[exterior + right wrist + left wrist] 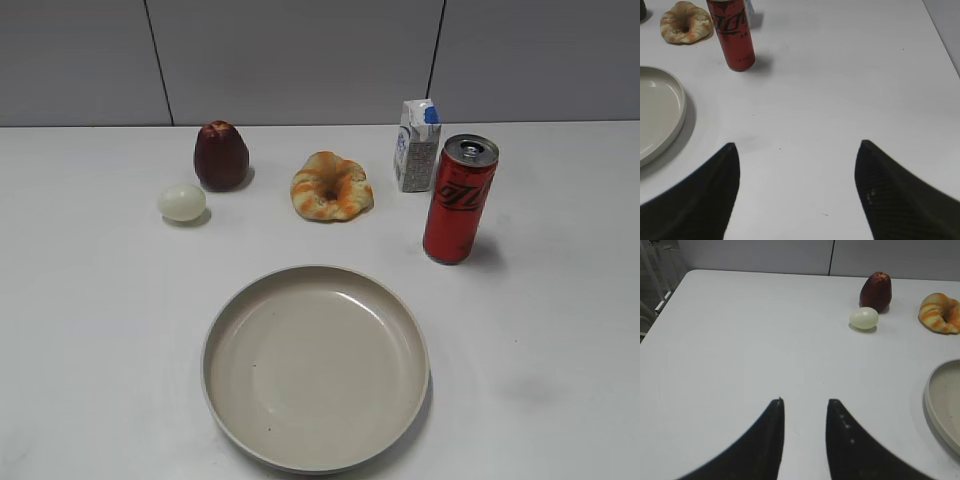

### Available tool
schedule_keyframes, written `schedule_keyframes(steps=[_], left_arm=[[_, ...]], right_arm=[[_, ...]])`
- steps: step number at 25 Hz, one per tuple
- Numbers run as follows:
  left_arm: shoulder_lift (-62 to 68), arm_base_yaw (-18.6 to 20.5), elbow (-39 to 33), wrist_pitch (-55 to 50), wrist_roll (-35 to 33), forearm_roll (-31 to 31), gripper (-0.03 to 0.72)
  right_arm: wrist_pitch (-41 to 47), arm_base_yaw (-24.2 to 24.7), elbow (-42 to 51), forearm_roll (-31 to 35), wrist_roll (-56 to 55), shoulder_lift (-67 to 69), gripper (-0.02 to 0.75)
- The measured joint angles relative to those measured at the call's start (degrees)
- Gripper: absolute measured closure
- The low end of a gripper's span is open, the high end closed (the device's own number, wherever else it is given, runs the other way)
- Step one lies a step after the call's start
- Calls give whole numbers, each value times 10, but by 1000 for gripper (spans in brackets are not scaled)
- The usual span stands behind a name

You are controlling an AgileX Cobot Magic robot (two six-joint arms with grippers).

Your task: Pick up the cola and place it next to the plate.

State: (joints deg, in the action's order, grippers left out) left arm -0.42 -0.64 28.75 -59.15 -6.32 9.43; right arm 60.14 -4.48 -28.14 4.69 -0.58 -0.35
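Cola: tall slim red metal can point(459, 200) with black script lettering down its side and a silver top with a pull tab; it stands upright on the white table point(100, 330), right of centre in the exterior view, untouched by either gripper.
Cola's neighbours: a small white-and-blue carton point(417, 146) stands just behind it to the left; a ring-shaped orange-and-cream pastry point(331, 186) lies further left.
Plate: large round shallow beige plate point(316, 366) with a raised rim and glossy inside, in front of the can and to its left, apart from it.
Far left items: a dark red pear-shaped fruit point(221, 155) stands upright, with a pale whitish egg point(181, 202) just beside it in front.
Right gripper: the right gripper point(797, 150) has its black fingers spread wide, holding nothing, above bare table well short of the can.
Left gripper: the left gripper point(805, 402) has a narrower gap between its fingers, released and empty, over bare table left of the plate.
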Motion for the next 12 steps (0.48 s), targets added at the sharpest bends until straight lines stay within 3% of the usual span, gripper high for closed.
schedule_keyframes(steps=[12], left_arm=[[0, 0, 0, 0, 0, 0, 459]], right_arm=[[-1, 0, 0, 0, 0, 1, 195]])
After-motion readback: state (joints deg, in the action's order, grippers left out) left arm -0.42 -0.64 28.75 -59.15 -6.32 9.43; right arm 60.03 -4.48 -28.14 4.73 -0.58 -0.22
